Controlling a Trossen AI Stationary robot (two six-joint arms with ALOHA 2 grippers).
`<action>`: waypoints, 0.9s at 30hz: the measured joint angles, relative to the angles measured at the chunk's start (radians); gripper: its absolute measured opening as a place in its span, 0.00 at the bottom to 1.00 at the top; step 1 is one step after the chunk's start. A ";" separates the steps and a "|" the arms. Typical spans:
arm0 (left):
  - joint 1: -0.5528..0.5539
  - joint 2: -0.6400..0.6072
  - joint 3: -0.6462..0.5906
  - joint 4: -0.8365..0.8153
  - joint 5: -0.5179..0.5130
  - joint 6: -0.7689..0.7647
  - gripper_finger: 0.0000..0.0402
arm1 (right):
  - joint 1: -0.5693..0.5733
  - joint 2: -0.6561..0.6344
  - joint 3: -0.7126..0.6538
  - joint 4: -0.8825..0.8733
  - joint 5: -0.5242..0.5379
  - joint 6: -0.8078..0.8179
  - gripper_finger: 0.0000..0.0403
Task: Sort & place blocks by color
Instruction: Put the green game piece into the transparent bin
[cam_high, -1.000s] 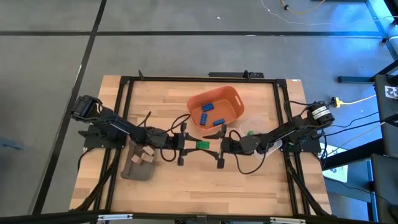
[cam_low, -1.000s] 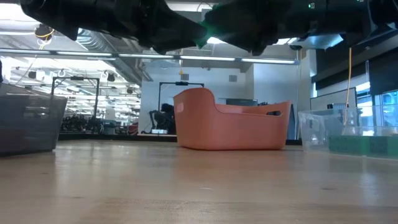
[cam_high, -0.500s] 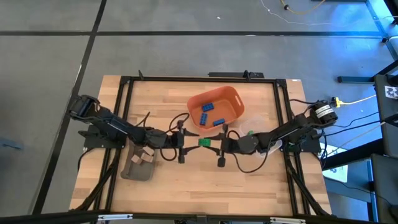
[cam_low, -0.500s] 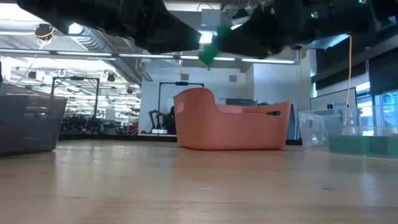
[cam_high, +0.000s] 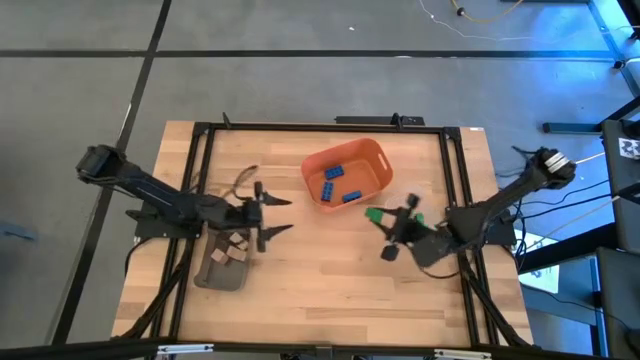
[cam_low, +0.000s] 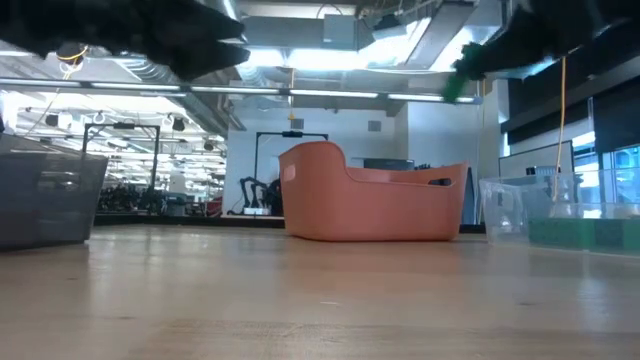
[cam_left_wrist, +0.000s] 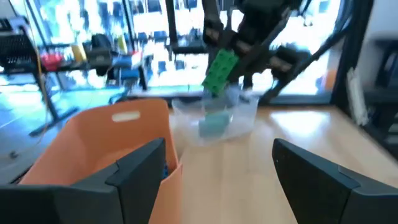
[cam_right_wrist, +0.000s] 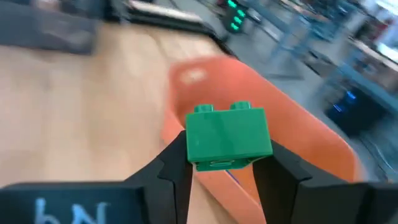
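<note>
Green studded block (cam_right_wrist: 229, 137) held aloft, blue blocks (cam_high: 336, 184) in orange bin, tan blocks (cam_high: 233, 247) in tray

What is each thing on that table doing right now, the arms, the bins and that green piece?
Green block: held in the air.
Right gripper: shut on the green block, beside the orange bin.
Left gripper: open, empty, above bare table between the grey-brown tray and the orange bin.
Orange bin: upright, holds blue blocks.
Grey-brown tray: holds tan blocks.

The left gripper (cam_high: 272, 214) hangs over the table's left half, fingers spread wide. The right gripper (cam_high: 374, 214) is raised right of centre, pinching a green block (cam_right_wrist: 229, 137).
</note>
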 joint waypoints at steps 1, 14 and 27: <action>0.000 -0.016 -0.037 0.050 0.001 -0.004 0.72 | 0.016 -0.032 0.000 -0.102 0.033 0.083 0.32; 0.002 -0.062 -0.115 0.162 0.003 -0.019 0.72 | -0.119 -0.197 0.080 -1.024 -0.614 0.798 0.32; 0.002 -0.062 -0.115 0.162 -0.022 -0.018 0.72 | -0.171 -0.158 0.080 -0.991 -0.772 0.671 0.32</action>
